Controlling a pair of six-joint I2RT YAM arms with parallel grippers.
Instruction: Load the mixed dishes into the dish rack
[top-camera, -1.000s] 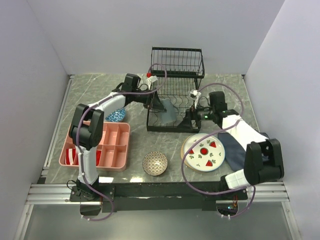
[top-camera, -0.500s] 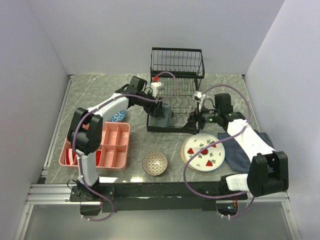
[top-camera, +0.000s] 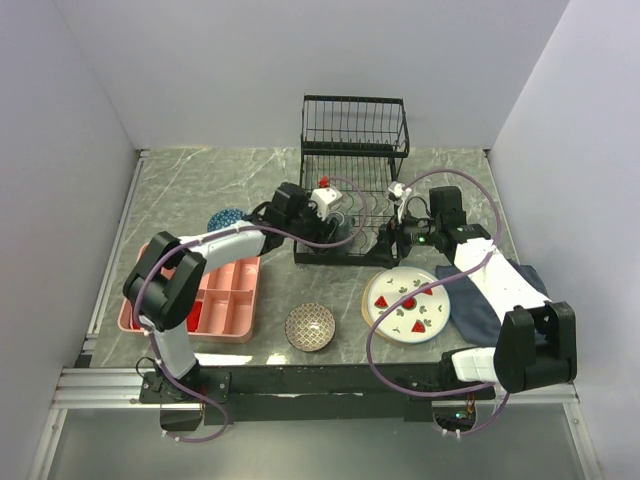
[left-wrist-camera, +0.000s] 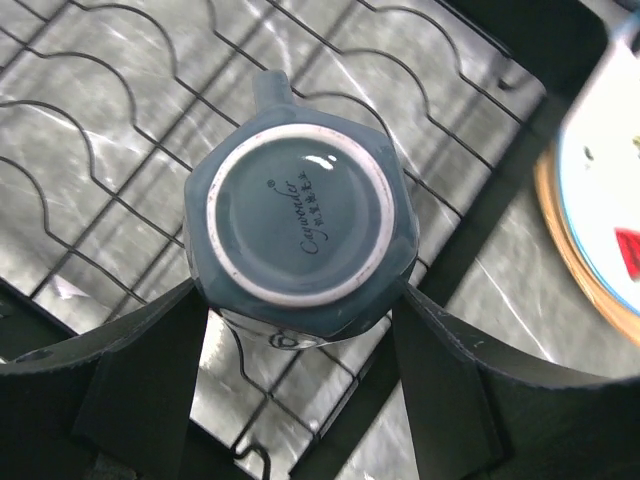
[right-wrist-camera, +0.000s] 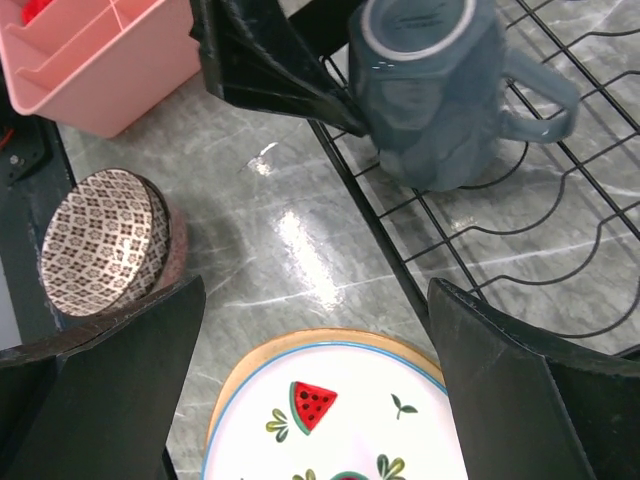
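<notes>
My left gripper (top-camera: 333, 226) is shut on an upside-down blue-grey mug (left-wrist-camera: 300, 205), its fingers (left-wrist-camera: 150, 380) pressing both sides. The mug rests on the lower tier of the black wire dish rack (top-camera: 355, 130) near its front edge, and also shows in the right wrist view (right-wrist-camera: 440, 90). My right gripper (right-wrist-camera: 315, 288) is open and empty, hovering over the white watermelon plate (top-camera: 405, 305) that lies on the tan plate (right-wrist-camera: 330, 345). The pinkish-brown bowl (top-camera: 310, 327) sits near the front. The blue bowl (top-camera: 225, 217) is left of the rack.
The pink compartment tray (top-camera: 225, 290) with red pieces lies at the left. A dark blue-grey cloth (top-camera: 480, 300) lies right of the plates, under my right arm. The rack's upper shelf stands against the back wall. White walls close in three sides.
My left arm has swung forward and lowered, bringing the mug down onto the front of the rack's lower tier. My right gripper shifted slightly away from the rack, then held still.
</notes>
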